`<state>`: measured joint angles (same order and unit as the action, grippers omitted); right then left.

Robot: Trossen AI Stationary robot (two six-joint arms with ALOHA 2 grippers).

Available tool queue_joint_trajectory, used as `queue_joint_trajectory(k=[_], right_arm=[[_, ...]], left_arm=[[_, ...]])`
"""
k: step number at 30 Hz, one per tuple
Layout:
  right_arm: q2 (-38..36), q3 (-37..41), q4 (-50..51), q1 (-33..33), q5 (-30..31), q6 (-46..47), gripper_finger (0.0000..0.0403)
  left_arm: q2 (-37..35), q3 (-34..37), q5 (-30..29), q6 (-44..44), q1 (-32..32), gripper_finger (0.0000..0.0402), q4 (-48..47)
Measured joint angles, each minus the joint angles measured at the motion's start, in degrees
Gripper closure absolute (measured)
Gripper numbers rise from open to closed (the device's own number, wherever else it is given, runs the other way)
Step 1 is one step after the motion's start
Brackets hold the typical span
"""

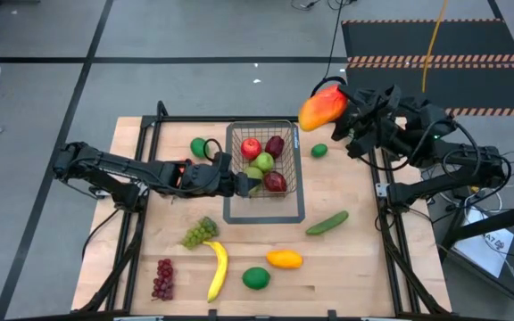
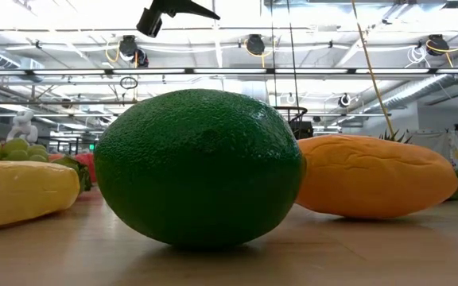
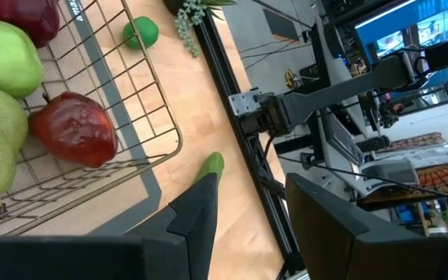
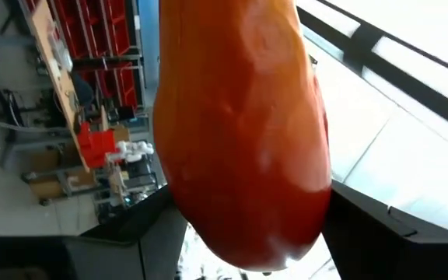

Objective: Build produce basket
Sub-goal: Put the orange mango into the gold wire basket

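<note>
- Left gripper (image 1: 250, 185) low at the wire basket (image 1: 294, 152), on its near-left side; jaws part-open w/ nothing between them.
- Basket mid-counter (image 1: 346, 259), holds red apples (image 1: 251, 148) & green pears (image 1: 264, 162).
- Counter in front: grapes (image 1: 200, 232), banana (image 1: 217, 270), lime (image 1: 255, 277), yellow mango (image 1: 284, 259), cucumber (image 1: 327, 223).
- Right gripper (image 1: 339, 109) raised beyond the basket's right corner, jaws clamped on a red-orange mango (image 1: 321, 107).

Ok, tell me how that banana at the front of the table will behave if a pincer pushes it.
The banana looks rigid and moulded, so it should slide without flexing. Its curve means an end push would probably swing it around rather than roll it. It seems light, likely skidding easily across the smooth wooden table.
</note>
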<state>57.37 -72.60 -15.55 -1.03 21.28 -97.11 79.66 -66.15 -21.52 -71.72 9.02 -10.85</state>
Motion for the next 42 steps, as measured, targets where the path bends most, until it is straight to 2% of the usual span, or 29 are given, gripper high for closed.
queue_joint_trajectory(k=[4,16,20,24,30,36,40,42], right_arm=[[0.1,0.3,0.0,0.1,0.0,6.7,0.0151],[0.1,8.6,-0.1,2.8,7.2,40.8,0.0151],[0.1,13.2,-1.0,3.2,7.2,58.8,0.0151],[0.1,18.6,-6.6,4.4,7.1,79.0,0.0151],[0.1,25.2,-15.8,6.6,7.2,104.2,0.0151],[0.1,28.4,-15.9,8.1,6.4,130.1,0.0151],[0.6,30.0,-15.8,8.7,2.6,145.2,0.0151],[1.3,30.3,-15.9,9.3,2.5,152.5,0.0151]], left_arm=[[0.0,0.0,0.2,0.7,0.0,0.025,0.4],[0.0,0.0,7.7,10.6,0.1,0.025,10.0],[-0.3,0.0,10.9,14.6,0.1,0.025,12.3],[-1.9,0.0,13.0,18.1,0.1,0.025,12.6],[-5.4,0.0,13.0,24.1,0.1,0.0249,12.4],[-8.1,0.0,12.3,30.6,0.0,0.0245,12.2],[-8.7,0.0,10.7,32.8,-0.2,0.0224,12.3],[-8.6,0.0,10.5,33.2,-0.5,0.0206,12.1]])
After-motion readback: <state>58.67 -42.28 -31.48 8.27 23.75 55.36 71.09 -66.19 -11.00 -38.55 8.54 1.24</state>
